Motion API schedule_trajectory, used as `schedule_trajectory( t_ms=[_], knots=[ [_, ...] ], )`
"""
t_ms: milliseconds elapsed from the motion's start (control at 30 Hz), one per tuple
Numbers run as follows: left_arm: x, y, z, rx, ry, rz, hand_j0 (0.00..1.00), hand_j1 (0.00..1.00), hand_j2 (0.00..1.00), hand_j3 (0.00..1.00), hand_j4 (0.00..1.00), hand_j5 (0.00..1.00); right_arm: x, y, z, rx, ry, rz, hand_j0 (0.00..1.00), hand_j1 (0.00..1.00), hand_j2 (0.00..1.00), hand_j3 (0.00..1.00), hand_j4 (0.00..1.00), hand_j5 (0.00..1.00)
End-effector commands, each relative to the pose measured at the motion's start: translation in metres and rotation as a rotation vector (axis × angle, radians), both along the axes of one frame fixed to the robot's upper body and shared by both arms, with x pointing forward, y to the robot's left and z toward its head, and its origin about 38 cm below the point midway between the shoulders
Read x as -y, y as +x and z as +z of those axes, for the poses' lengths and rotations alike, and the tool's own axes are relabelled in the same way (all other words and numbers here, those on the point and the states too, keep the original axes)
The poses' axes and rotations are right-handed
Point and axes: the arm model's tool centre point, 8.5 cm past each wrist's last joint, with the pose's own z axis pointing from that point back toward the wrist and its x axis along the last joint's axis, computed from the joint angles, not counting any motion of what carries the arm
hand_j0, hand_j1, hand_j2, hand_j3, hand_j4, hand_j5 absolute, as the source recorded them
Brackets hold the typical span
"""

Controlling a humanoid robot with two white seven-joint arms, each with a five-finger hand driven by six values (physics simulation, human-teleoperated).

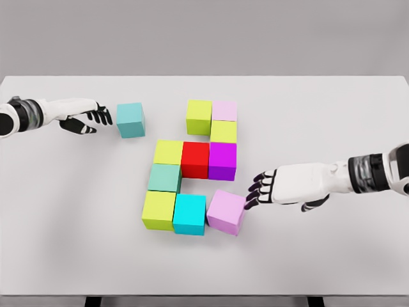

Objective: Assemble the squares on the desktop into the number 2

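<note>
The cubes are sitting on the white tabletop (pixel 332 115) with most of them already packed into a stepped figure around the red cube (pixel 195 159), which I am using as the landmark. Touching its left side is a yellow-green cube (pixel 169 152), and touching its right side is a magenta-purple cube (pixel 222 160). Behind and to the right of the red cube a second yellow-green cube (pixel 223 131) is standing, with a pale pink cube (pixel 224 110) behind that and a third yellow-green cube (pixel 199 116) beside the pink one on its left. In front and to the left of the red cube a muted teal cube (pixel 165 178) is sitting, followed nearer the camera by a fourth yellow-green cube (pixel 158 210) and a bright cyan cube (pixel 190 214) beside it. A lilac cube (pixel 226 212) is lying turned at an angle, just right of the cyan one. A light teal cube (pixel 130 119) is standing apart, well to the left and behind the red cube.

The right hand (pixel 267 188) is reaching in with fingers (pixel 253 194) spread, the tips touching or nearly touching the lilac cube, grasping nothing. The left hand (pixel 89 117) is hovering just beside the light teal cube, its fingers (pixel 102 116) loosely extended and empty
</note>
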Motion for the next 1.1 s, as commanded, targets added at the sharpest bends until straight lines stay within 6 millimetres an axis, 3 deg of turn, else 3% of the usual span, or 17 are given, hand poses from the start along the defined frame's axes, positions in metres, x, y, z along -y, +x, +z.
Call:
schedule_trajectory(
  t_ms=[0,467,567,800,1067],
  knots=[
    [0.003,0.000,0.001,0.003,-0.005,-0.005,0.60,0.60,0.60,0.60,0.60,0.60,-0.002,0.000,0.000,-0.005,0.009,-0.001,1.00,1.00,1.00,1.00,1.00,1.00],
    [0.025,0.005,-0.003,0.001,-0.046,-0.026,0.58,0.58,0.58,0.58,0.58,0.58,0.021,0.024,0.003,0.006,-0.001,-0.099,1.00,1.00,1.00,1.00,1.00,1.00],
    [0.033,0.006,-0.005,-0.001,-0.054,-0.037,0.58,0.58,0.58,0.58,0.58,0.58,0.018,0.025,0.005,-0.022,0.043,-0.104,1.00,1.00,1.00,1.00,1.00,1.00],
    [0.057,0.008,-0.009,-0.003,-0.084,-0.071,0.57,0.57,0.57,0.57,0.57,0.57,0.016,0.021,0.023,-0.261,0.352,-0.174,1.00,1.00,1.00,1.00,1.00,1.00],
    [0.065,0.012,-0.012,-0.011,-0.090,-0.069,0.56,0.56,0.56,0.56,0.56,0.56,0.015,0.023,0.017,-0.249,0.322,-0.171,1.00,1.00,1.00,1.00,1.00,1.00]
  ],
)
